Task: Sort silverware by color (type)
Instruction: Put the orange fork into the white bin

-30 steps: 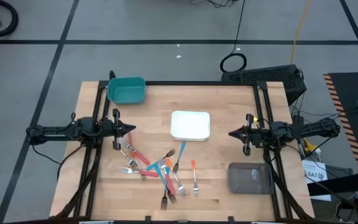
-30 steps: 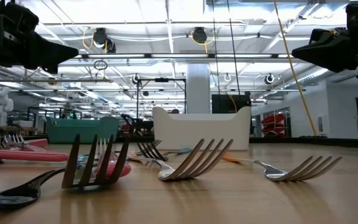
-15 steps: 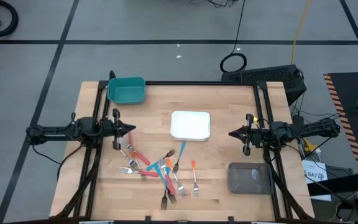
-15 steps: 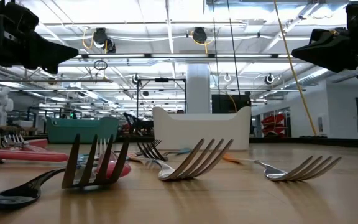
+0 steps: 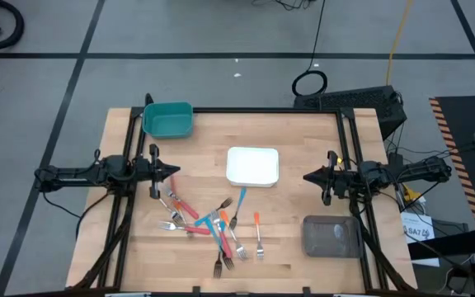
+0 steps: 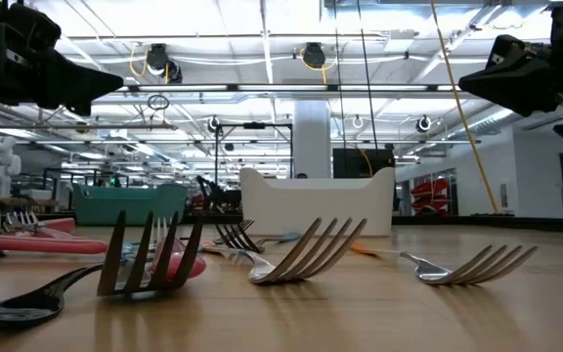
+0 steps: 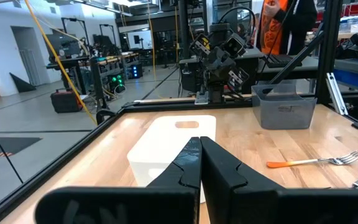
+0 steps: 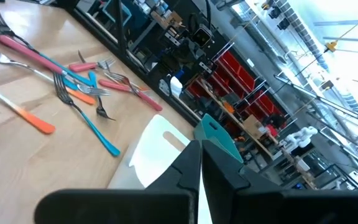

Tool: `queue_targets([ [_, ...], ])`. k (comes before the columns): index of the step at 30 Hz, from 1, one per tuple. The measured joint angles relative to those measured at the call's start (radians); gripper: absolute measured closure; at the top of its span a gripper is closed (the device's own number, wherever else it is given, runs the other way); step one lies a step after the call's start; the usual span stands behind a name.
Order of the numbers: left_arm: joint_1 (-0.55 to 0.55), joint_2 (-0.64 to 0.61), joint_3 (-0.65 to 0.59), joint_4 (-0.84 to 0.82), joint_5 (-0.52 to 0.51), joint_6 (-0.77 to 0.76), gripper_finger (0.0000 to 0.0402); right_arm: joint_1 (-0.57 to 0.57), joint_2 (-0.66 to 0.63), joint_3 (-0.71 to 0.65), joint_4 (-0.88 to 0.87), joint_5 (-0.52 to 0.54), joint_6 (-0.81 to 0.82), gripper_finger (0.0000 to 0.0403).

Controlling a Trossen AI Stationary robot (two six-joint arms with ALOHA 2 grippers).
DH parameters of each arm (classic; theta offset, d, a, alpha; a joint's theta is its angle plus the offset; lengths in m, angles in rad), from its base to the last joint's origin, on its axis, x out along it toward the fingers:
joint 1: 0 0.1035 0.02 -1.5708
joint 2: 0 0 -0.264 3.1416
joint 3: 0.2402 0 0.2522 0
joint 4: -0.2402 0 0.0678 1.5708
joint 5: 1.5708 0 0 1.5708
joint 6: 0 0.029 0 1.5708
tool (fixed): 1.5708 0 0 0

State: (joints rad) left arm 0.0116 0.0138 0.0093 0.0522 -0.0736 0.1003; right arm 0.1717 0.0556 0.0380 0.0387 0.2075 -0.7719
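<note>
The silverware (image 5: 211,226) is a loose pile of several forks with pink, orange and blue handles, lying flat on the wooden table near its front middle. In the low view the forks (image 6: 306,252) rest on their heads and handles. My left gripper (image 5: 176,172) is shut and points level over the table's left side, above and left of the pile; its closed fingers show in its wrist view (image 7: 199,163). My right gripper (image 5: 305,176) is also shut and level over the right side (image 8: 199,167). Neither gripper holds anything.
A teal tray (image 5: 168,120) stands at the far left corner. A white tray (image 5: 252,165) sits in the middle between the grippers, and a grey tray (image 5: 331,236) at the near right. Black frame rails (image 5: 346,148) run along the table's sides.
My right gripper has rolled a little about the line it points along, staying where it was and staying shut. The forks and trays have not moved.
</note>
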Motion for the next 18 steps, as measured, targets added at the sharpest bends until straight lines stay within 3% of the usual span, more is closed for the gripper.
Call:
queue_targets([
  [3,0.0,0.0,0.0,0.0,0.0,0.0,0.0394,0.0,0.0,0.0,0.001,-0.003,0.024,0.0392],
  [14,0.0,0.0,0.0,0.0,0.0,0.0,0.0394,0.0,0.0,0.0,0.008,-0.082,0.544,0.0392],
  [18,0.0,0.0,0.0,0.001,0.0,0.0,0.0394,0.0,0.0,0.0,0.01,-0.081,0.608,0.0393],
])
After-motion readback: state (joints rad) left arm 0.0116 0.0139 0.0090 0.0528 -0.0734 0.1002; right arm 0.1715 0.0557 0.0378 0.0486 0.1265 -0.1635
